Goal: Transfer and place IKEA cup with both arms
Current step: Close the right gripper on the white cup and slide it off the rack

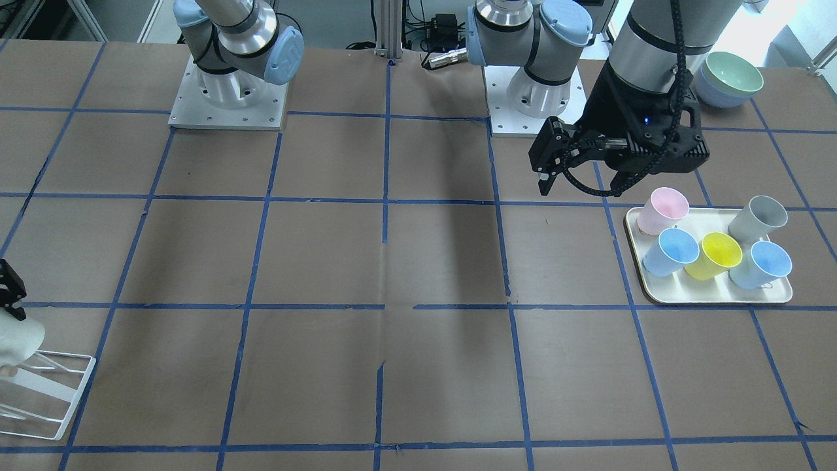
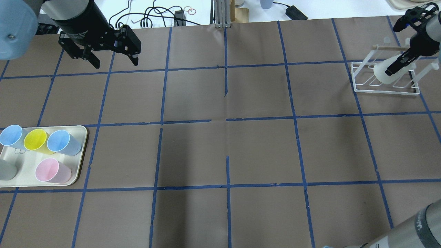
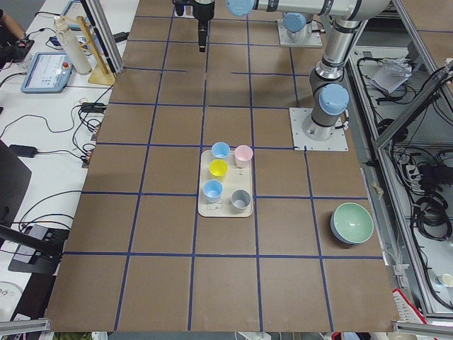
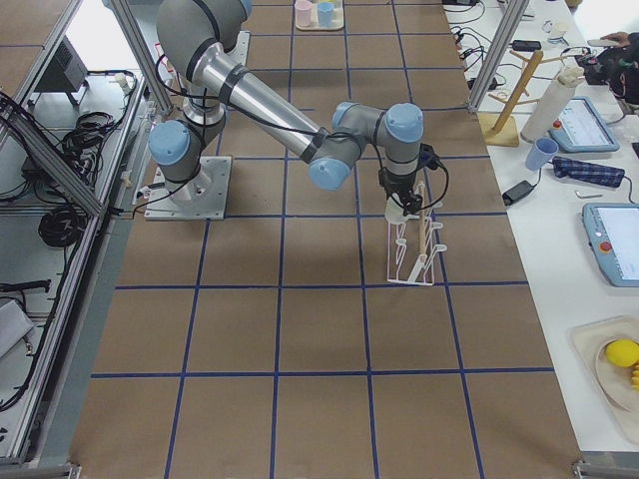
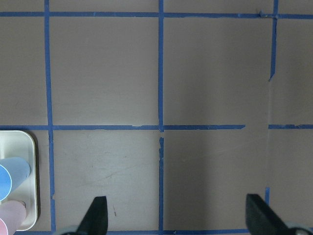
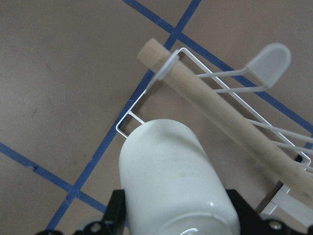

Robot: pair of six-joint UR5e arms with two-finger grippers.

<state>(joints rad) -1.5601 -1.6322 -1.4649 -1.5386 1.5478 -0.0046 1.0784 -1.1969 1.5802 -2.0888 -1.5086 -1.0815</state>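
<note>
Pinching IKEA cup [image 6: 171, 181] in right gripper [image 2: 396, 67] over white rack [image 2: 386, 92]; holding left gripper [image 2: 115, 62] spread above blue-taped brown table [image 2: 262, 151].

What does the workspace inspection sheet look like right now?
Surface: brown table with blue tape grid, small tears in the tape.
Job's things: off-white cup tilted at the white wire rack; seated or not, cannot tell.
Clutter: tray with five cups; stacked bowls.
Grippers: left gripper open, empty; right gripper shut on the cup.
Cables: loose leads beyond the table's far edge.
Surroundings: side bench with control pendants.
</note>
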